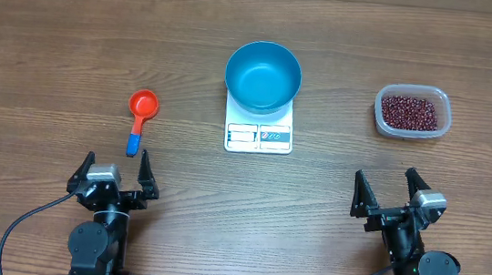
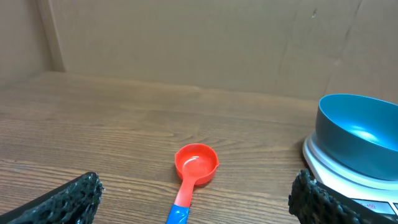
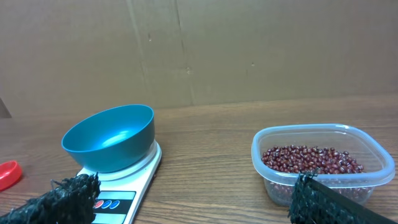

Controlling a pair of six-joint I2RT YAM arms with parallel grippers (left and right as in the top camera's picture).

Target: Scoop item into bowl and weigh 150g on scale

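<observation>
the round, deep, bright-blue bowl (image 1: 263,75) sits on the small flat white rectangular kitchen scale (image 1: 259,137) near the middle of the wood-grain table (image 1: 56,26). it covers the scale's far part and leaves the display panel and label patches along the near edge showing; the reading is too small to make out. the bowl's inside shows bare blue. the small dark red-maroon beans (image 1: 410,111) lie as a loose heap inside the clear rounded-rectangular plastic tub (image 1: 380,117), which stands well to the right of the scale. an orange-red plastic measuring scoop with a blue handle end (image 1: 139,119) lies flat on the table left of the scale, cup toward the far side, handle pointing toward the left gripper (image 1: 117,161). that gripper rests at the near edge with its jaws spread wide and nothing between them. the right gripper (image 1: 385,181) sits at the near right, in front of the tub, jaws likewise wide apart and empty.
</observation>
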